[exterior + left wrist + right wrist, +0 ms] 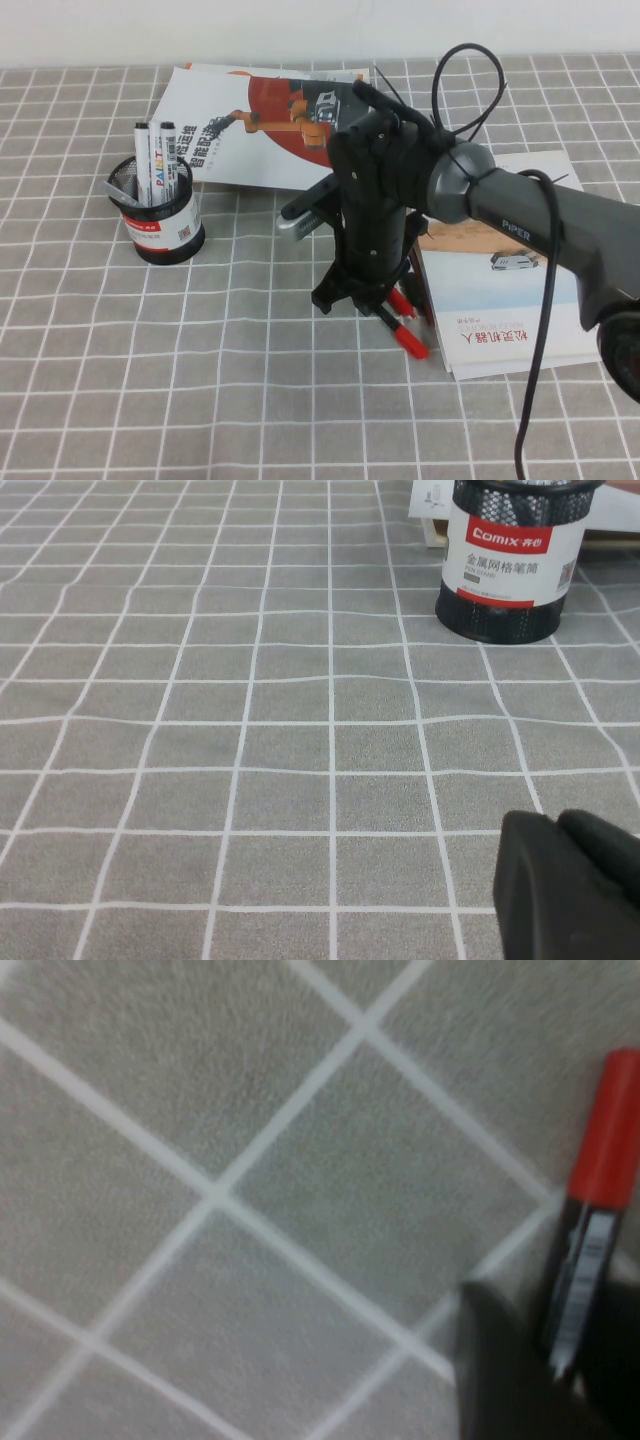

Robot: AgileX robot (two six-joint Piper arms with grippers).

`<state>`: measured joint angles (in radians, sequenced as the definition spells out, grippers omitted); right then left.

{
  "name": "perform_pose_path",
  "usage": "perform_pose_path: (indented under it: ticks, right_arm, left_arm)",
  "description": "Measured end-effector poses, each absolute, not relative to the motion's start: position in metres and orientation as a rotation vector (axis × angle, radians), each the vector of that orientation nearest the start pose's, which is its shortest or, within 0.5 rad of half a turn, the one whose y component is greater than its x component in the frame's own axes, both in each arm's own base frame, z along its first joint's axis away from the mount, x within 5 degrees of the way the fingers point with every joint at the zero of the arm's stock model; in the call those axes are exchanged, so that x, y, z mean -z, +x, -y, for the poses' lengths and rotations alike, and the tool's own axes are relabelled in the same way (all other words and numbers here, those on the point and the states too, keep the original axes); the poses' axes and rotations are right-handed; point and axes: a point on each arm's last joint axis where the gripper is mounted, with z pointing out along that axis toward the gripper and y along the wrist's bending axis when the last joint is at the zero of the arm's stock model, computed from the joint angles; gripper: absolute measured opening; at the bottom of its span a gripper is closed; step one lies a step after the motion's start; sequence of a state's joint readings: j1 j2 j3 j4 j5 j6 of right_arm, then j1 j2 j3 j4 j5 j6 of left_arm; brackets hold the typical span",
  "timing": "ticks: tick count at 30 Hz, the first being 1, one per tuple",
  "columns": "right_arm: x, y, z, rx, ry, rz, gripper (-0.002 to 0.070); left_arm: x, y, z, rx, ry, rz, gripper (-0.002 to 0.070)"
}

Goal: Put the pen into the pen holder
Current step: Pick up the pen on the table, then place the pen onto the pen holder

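Note:
The pen (412, 342), red at both ends with a black middle, lies low over the tablecloth by the left edge of a white booklet. My right gripper (365, 300) points down at it. In the right wrist view the pen (592, 1200) runs between the two dark fingers of my right gripper (575, 1360), which are closing on its barrel. The black mesh pen holder (160, 215) stands at the left with three white markers (155, 160) in it. It also shows in the left wrist view (510, 560). My left gripper (570, 880) is shut and empty, low over the cloth, out of the high view.
A white booklet (520, 300) lies under the right arm on the right. A large brochure (260, 120) lies at the back behind the holder. A grey checked tablecloth (200, 380) covers the table. A black cable (540, 330) hangs along the right arm.

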<state>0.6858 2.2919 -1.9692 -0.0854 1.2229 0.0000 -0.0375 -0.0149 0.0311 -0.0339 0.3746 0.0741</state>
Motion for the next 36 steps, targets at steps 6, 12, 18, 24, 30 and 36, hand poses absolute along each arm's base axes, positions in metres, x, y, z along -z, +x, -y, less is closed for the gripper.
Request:
perform_pose_path:
  ticks: [6, 12, 18, 24, 30, 36]
  right_arm:
    - [-0.182, 0.372, -0.296, 0.003, -1.025, -2.842, 0.0050]
    - [-0.186, 0.369, -0.304, -0.121, -0.992, -2.826, 0.0050]
    - [-0.226, 0.362, -0.333, -0.424, -0.928, -2.574, 0.0050]
    - [-0.269, 0.347, -0.354, -0.583, -0.841, -2.248, 0.0050]
    - [-0.279, 0.336, -0.368, -0.603, -0.755, -1.915, 0.0050]
    - [-0.291, 0.334, -0.380, -0.706, -0.671, -1.598, 0.0049]
  left_arm:
    - [-0.170, 0.052, 0.003, 0.008, 0.084, -1.872, -0.0003]
    - [-0.170, 0.052, 0.003, 0.008, 0.084, -1.872, -0.0003]
    - [-0.170, 0.052, 0.003, 0.008, 0.084, -1.872, -0.0003]
    - [-0.170, 0.052, 0.003, 0.008, 0.084, -1.872, -0.0003]
    - [-0.170, 0.052, 0.003, 0.008, 0.084, -1.872, -0.0003]
    - [-0.170, 0.052, 0.003, 0.008, 0.084, -1.872, -0.0003]
